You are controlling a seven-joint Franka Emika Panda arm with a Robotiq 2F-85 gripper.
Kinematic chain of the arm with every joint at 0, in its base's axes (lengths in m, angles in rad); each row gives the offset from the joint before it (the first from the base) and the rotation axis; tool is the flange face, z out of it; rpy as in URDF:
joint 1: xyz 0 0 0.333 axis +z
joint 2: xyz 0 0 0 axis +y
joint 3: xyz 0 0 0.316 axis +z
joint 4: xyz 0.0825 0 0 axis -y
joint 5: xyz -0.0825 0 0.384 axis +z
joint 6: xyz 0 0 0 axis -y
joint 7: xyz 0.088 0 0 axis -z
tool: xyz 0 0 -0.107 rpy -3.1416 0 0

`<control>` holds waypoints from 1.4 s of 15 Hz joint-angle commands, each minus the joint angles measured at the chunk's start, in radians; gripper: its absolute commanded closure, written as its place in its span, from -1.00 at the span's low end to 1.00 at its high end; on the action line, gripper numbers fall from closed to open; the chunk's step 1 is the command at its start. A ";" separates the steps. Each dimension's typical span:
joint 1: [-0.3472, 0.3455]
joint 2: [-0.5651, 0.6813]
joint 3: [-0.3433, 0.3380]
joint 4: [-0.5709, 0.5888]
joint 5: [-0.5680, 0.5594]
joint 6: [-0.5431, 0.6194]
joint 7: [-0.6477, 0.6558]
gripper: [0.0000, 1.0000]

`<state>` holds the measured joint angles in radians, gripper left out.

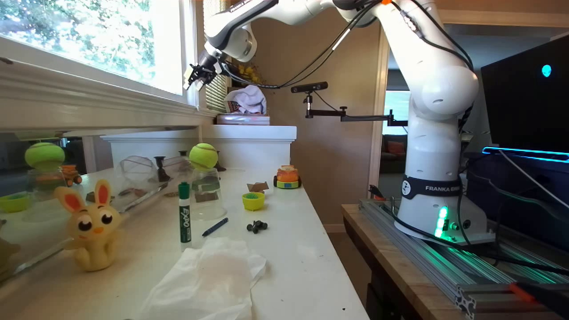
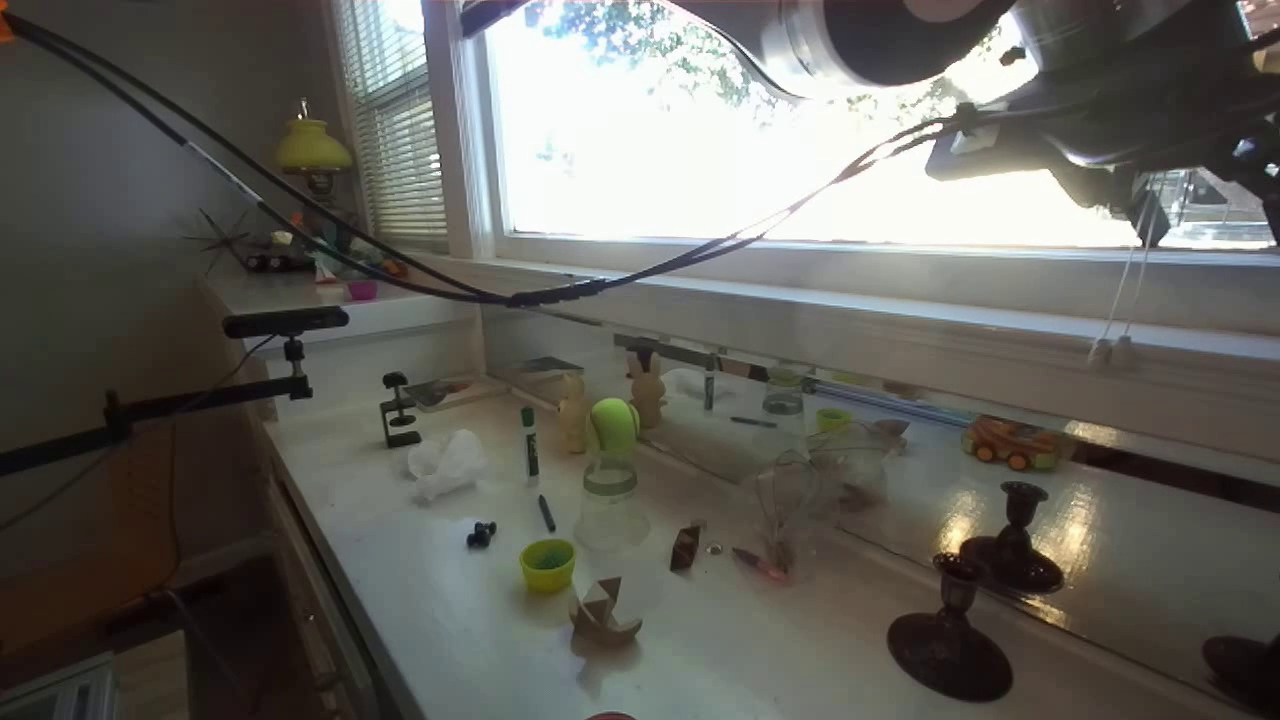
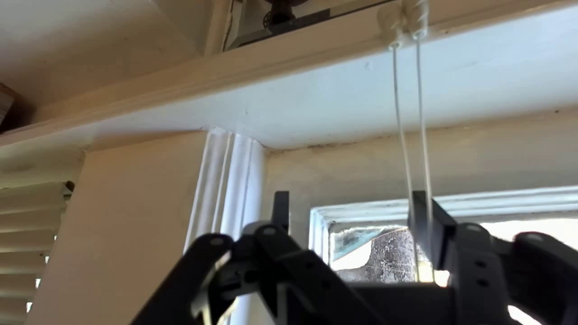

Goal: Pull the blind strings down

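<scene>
Two thin pale blind strings run through the wrist view to small white end pieces; that picture seems upside down, with these at the top. My gripper is open, its two dark fingers well apart. Both strings cross in front of the inner face of the right-hand finger and vanish behind the black palm. Whether they touch that finger I cannot tell. In an exterior view the strings hang below a dark fingertip in front of the window. Another exterior view shows the gripper beside the window frame.
The window sill runs below the strings. On the counter stand dark candlesticks, a tennis ball on an upturned glass and a yellow cup. A camera on a bracket stands out between arm and window. Black cables hang under the arm.
</scene>
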<state>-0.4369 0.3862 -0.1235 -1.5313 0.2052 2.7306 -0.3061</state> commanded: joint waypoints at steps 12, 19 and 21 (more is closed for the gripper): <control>0.000 0.012 -0.006 0.038 -0.026 -0.022 -0.003 1.00; 0.024 -0.004 -0.031 -0.011 -0.076 -0.074 0.012 1.00; 0.025 -0.007 -0.030 -0.033 -0.080 -0.091 0.009 1.00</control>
<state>-0.4243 0.3898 -0.1391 -1.5346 0.1564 2.6661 -0.3061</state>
